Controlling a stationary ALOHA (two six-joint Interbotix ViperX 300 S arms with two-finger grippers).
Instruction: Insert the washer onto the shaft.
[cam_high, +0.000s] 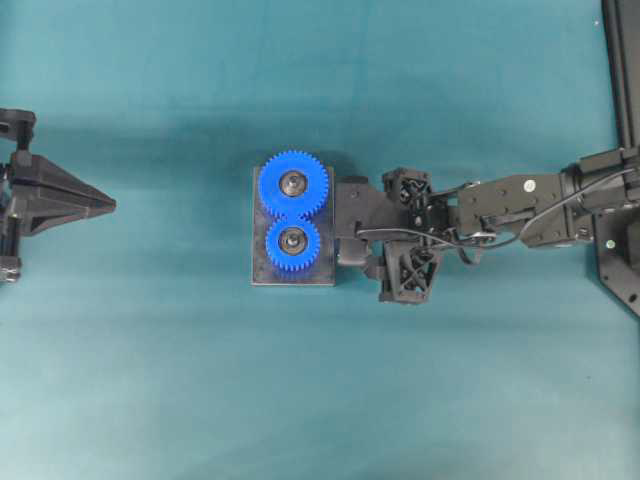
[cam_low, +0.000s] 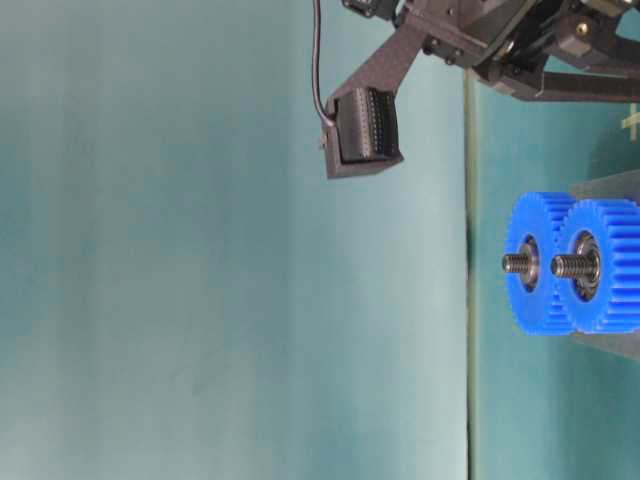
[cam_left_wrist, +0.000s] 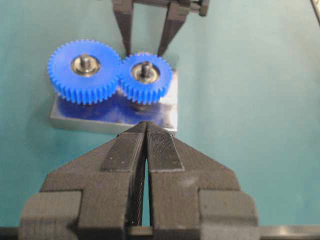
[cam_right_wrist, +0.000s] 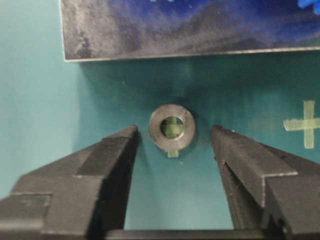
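blue gears (cam_high: 293, 215), grey washer (cam_right_wrist: 172, 127), teal table (cam_high: 150, 350)

The right arm (cam_high: 520, 205) reaches in low from the right side of the overhead view, its wrist extended level toward the middle. The right gripper (cam_right_wrist: 172, 145) has its fingers (cam_right_wrist: 112, 160) spread apart with nothing between them gripped. The left gripper (cam_left_wrist: 146, 131) sits back at the left edge, fingers pressed together, tips pointing toward the middle.

2 blue gears (cam_high: 293, 213), 2 threaded shafts (cam_low: 516, 263), 1 metal base plate (cam_left_wrist: 165, 114), 1 washer (cam_right_wrist: 172, 127), and 2 pincers (cam_right_wrist: 172, 137).
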